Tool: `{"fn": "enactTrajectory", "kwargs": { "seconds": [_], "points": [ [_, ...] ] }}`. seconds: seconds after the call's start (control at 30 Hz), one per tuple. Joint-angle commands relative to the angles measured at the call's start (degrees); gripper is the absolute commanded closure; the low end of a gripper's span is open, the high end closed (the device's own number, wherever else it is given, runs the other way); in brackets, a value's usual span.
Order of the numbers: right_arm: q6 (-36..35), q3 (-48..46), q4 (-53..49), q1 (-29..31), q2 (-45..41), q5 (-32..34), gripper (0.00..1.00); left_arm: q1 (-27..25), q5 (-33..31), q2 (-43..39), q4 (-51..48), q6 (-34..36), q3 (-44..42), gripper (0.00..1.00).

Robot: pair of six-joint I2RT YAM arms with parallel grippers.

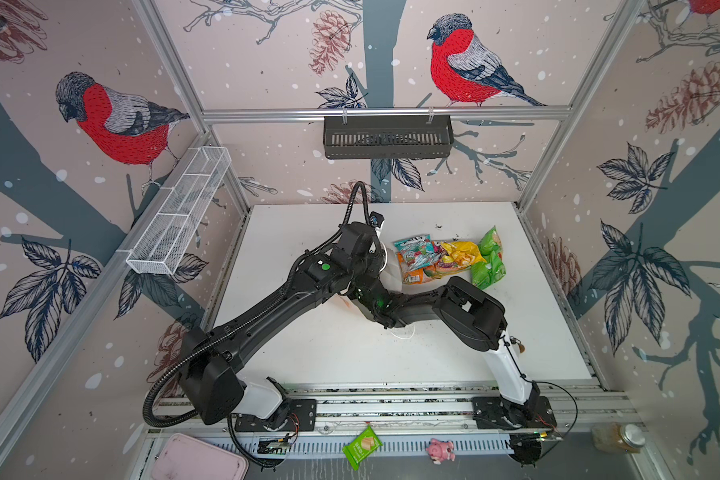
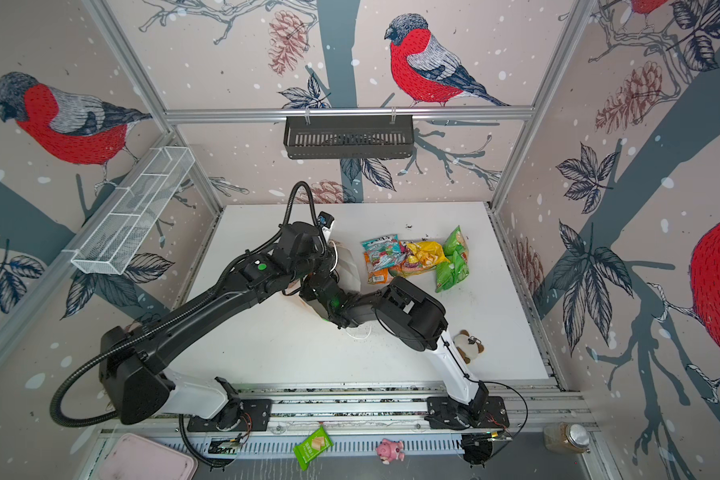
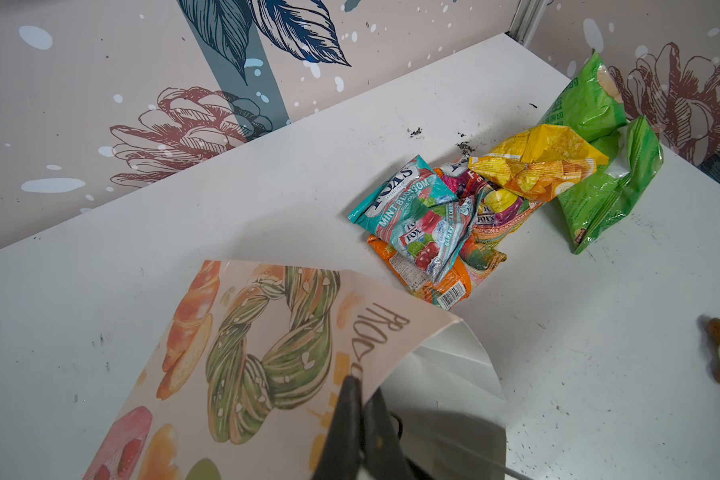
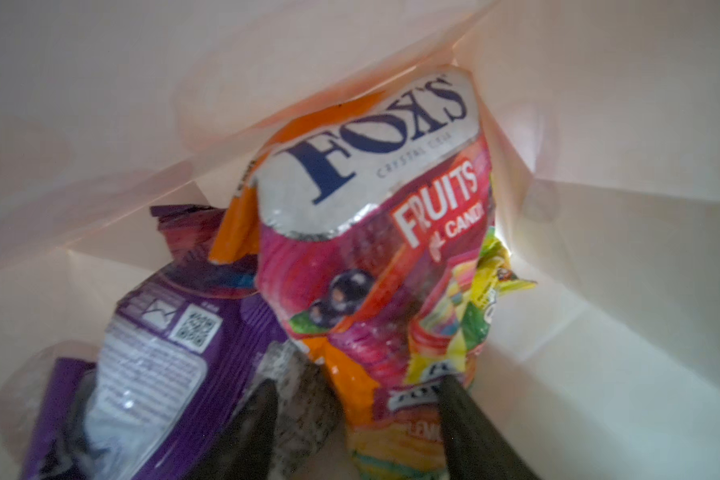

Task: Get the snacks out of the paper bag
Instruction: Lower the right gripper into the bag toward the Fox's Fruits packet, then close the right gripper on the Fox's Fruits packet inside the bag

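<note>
White table [image 1: 308, 353], bird-print walls [image 1: 267, 62] all round. Bag [image 3: 267, 332] mid-table, mostly under both arms [image 1: 412, 303]; rim pinched tight by left gripper [image 3: 360, 415]. Right gripper [image 4: 358, 415] inside bag, jaws apart astride Fox's packet [image 4: 371, 232], purple packet [image 4: 154, 353] beside. Snacks [image 1: 449, 257] piled just beside bag, back-right; plush [image 2: 468, 347] by right arm [image 2: 449, 361]; bare table front-left.

Green, yellow, teal and orange foil snacks [image 1: 449, 257] lie heaped together. Just beside them, the pastry-printed paper bag [image 3: 267, 353] holds more packets [image 4: 375, 257].
</note>
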Motion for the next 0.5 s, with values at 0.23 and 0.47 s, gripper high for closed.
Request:
{"fn": "enactTrajectory", "kwargs": {
  "seconds": [0.23, 0.47],
  "points": [
    [-2.1, 0.29, 3.71, 0.07, 0.82, 0.4, 0.72, -0.1, -0.58, -2.12, 1.13, 0.64, -0.73, 1.0],
    [-2.25, 0.07, 4.31, -0.3, 0.77, 1.37, 0.72, -0.12, -1.09, -3.17, 0.7, 0.55, -2.21, 1.0]
  ]
}}
